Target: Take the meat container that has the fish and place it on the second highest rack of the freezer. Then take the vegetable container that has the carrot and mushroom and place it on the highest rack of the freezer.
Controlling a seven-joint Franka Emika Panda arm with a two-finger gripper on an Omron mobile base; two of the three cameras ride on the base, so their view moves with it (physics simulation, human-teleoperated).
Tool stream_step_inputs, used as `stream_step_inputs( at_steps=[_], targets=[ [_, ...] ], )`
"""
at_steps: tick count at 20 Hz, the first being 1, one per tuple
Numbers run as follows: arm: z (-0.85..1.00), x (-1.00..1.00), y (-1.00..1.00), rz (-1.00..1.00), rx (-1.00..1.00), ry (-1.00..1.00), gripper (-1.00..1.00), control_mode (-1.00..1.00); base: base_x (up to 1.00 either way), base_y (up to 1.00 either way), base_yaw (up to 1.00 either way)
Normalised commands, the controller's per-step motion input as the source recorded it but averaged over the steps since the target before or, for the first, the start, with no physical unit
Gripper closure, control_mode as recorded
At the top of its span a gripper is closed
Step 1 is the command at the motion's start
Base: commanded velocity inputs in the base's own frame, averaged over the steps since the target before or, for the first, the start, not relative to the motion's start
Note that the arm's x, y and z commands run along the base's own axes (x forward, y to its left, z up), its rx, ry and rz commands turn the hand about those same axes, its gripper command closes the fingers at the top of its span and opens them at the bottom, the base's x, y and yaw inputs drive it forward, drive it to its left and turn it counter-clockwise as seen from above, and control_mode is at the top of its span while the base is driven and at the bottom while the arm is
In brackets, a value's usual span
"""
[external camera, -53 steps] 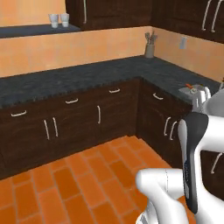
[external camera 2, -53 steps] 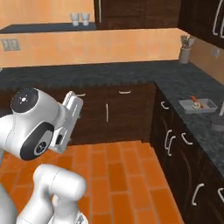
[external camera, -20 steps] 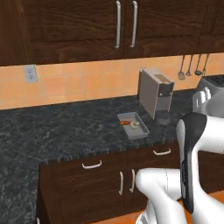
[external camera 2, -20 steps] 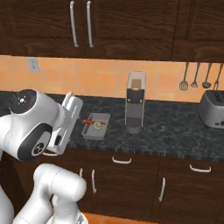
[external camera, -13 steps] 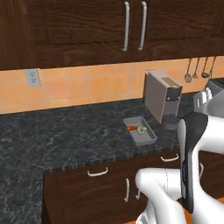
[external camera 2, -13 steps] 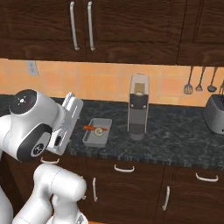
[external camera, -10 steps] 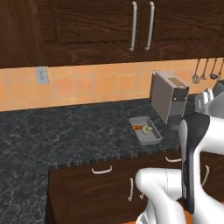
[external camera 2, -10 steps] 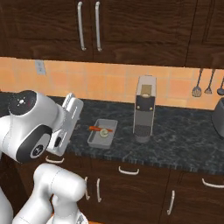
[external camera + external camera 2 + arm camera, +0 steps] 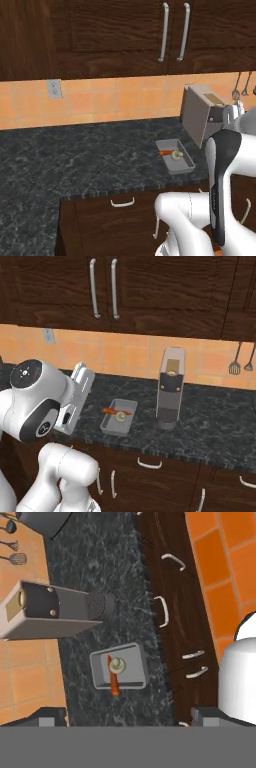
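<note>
Drove along the counter (image 9: 90, 160); grey tray (image 9: 118, 418) with carrot (image 9: 113, 679) and mushroom (image 9: 117, 665) now nearer, by front edge; gripper (image 9: 127, 717) wide open, empty, not yet reaching

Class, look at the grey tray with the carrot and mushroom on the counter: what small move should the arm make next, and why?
Probably lower the open gripper toward the tray. The carrot and mushroom lie in it on the dark counter beside the coffee machine, and the hand view shows the fingers apart, well above it, holding nothing.
</note>
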Motion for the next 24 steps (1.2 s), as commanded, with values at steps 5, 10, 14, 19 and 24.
stream_step_inputs(
  at_steps=[5, 10, 14, 19, 24],
  targets=[
    [-0.01, 0.03, 0.00, 0.00, 0.00, 0.00, -1.00, -1.00, 0.47, 0.00, -0.02],
    [-0.50, 0.43, -0.05, 0.00, 0.00, 0.27, -1.00, -1.00, 0.00, 0.00, 0.00],
    [-0.79, 0.53, -0.23, 0.03, 0.00, 0.25, -1.00, -1.00, 0.00, 0.00, 0.00],
    [-1.00, 0.12, -0.14, 0.22, 0.00, 0.01, -1.00, -1.00, 0.00, 0.00, 0.00],
    [-0.88, 0.40, 0.00, 0.22, 0.00, 0.08, -1.00, -1.00, 0.00, 0.00, 0.00]
  ],
)
